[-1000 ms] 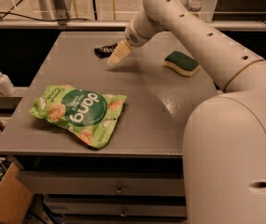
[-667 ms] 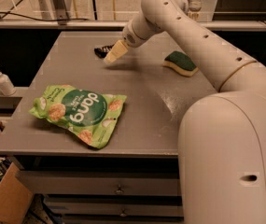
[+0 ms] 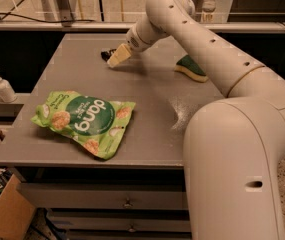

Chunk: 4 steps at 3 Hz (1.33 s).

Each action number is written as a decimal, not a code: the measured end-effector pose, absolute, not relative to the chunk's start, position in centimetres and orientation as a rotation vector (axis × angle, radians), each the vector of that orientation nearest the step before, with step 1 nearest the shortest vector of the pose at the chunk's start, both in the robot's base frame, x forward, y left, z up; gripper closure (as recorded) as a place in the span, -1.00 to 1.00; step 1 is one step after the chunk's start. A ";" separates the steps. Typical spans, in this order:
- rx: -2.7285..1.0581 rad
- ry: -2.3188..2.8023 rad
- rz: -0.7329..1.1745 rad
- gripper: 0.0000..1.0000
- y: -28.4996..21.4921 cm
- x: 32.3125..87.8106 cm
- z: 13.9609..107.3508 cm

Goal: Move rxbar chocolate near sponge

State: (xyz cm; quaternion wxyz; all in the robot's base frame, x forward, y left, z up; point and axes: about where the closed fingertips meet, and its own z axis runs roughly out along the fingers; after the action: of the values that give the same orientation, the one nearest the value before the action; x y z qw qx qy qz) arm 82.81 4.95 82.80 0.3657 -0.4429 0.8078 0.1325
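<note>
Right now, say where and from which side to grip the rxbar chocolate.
Grip the rxbar chocolate across its narrow width, from straight above: it lies flat on the table, probably too thin to take sideways. The hand sits over its end nearer the sponge.

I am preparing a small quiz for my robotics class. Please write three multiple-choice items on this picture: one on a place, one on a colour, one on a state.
1. Where on the table is the sponge?
A. front left corner
B. far right part
C. on the floor
2. What colour is the large bag?
A. green
B. red
C. blue
3. How do the black snack bar and the sponge lie?
A. touching
B. stacked
C. apart, with the gripper at the bar
Answers: B, it lies far right; A, its front is green; C, bare table shows between them.
</note>
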 end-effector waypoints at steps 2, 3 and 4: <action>-1.116 2.119 0.336 0.27 4.5 82.5 81.8; -1.116 2.119 0.336 0.74 4.5 82.5 82.1; -1.116 2.119 0.336 1.00 4.5 82.5 82.2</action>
State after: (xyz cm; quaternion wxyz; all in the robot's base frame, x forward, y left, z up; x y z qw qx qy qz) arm 82.49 4.50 82.18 0.3536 -0.4318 0.8196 0.1299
